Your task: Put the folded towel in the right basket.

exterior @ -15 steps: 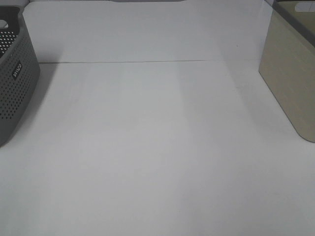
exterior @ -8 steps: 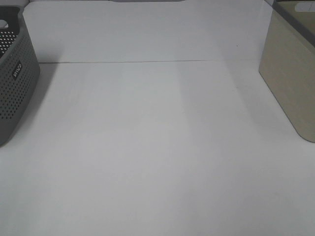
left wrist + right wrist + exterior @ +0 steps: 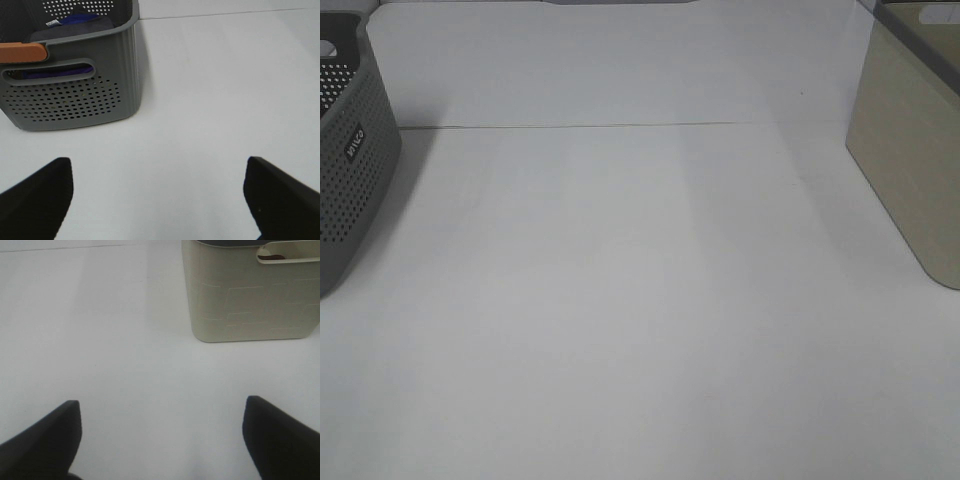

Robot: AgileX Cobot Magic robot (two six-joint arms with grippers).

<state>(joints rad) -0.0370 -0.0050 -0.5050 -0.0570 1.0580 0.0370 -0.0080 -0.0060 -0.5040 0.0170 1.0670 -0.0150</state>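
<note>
A purple-blue folded cloth lies inside the grey perforated basket, which has an orange object at its rim; it looks like the towel. In the exterior high view this grey basket stands at the left edge and the towel is hidden. The beige basket stands at the right edge and also shows in the right wrist view. My left gripper is open and empty over bare table, short of the grey basket. My right gripper is open and empty, short of the beige basket. Neither gripper shows in the exterior high view.
The white table spreads between the two baskets, with a thin seam line across its far part. Something brown shows through the beige basket's handle opening.
</note>
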